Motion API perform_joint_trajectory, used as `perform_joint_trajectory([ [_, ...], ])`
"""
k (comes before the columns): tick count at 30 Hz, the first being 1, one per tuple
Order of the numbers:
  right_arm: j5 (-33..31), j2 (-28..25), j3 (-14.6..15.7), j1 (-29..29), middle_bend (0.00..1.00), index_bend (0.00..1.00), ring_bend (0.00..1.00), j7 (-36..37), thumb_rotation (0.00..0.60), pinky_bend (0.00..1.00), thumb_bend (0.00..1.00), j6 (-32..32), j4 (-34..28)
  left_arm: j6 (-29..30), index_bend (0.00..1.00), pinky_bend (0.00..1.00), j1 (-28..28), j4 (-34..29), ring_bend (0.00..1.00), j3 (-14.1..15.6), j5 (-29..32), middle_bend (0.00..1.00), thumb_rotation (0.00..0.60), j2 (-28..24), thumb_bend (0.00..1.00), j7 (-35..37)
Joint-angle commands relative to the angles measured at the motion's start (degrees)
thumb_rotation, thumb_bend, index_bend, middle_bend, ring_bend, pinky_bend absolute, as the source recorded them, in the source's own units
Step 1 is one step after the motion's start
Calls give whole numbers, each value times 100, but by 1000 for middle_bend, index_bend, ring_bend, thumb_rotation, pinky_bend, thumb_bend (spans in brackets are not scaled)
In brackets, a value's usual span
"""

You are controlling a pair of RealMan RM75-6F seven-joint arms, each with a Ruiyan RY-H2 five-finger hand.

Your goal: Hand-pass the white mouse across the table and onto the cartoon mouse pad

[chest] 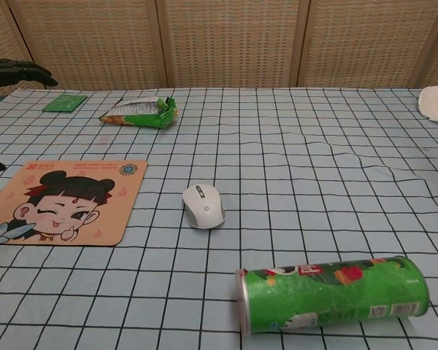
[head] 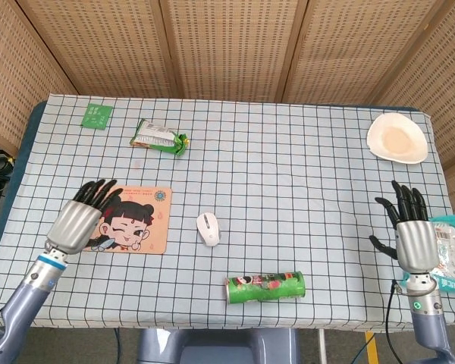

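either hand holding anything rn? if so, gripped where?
Nothing held. Left hand open over the mouse pad's left edge; right hand open at the table's right side. White mouse lies untouched.

The left hand (head: 80,221), grey-backed with black fingers (head: 95,189), is spread and empty, fingers pointing toward one o'clock from a forearm rising from seven o'clock. The right hand (head: 412,237) stands at four o'clock, fingers apart, pointing to twelve.
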State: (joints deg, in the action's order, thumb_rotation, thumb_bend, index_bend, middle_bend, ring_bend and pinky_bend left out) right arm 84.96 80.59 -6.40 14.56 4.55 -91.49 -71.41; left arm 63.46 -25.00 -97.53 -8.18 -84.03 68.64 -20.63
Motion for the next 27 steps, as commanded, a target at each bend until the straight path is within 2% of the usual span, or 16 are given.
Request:
perform_joint_trajectory([
  [1, -6, -33, -24, -24, 41, 282, 0, 43, 600, 0, 142, 24, -15, -704, 94, 90, -596, 89, 10, -121, 34, 0, 600, 98, 0, -207],
  [5, 16, -64, -67, -53, 44, 288, 0, 94, 600, 0, 143, 9, -52, -1204, 108, 90, -1082, 355, 26, -171, 73, 3, 600, 380, 0, -345],
  [13, 132, -65, -102, -71, 55, 298, 0, 109, 600, 0, 143, -5, -13, -2126, 136, 89, -1938, 1039, 30, -92, 163, 7, 600, 1023, 0, -551],
  [27, 10, -144, -292, -123, 65, 312, 0, 382, 600, 0, 143, 34, 38, -2739, 136, 89, -2781, 1887, 30, -113, 875, 7, 600, 2067, 0, -1081],
])
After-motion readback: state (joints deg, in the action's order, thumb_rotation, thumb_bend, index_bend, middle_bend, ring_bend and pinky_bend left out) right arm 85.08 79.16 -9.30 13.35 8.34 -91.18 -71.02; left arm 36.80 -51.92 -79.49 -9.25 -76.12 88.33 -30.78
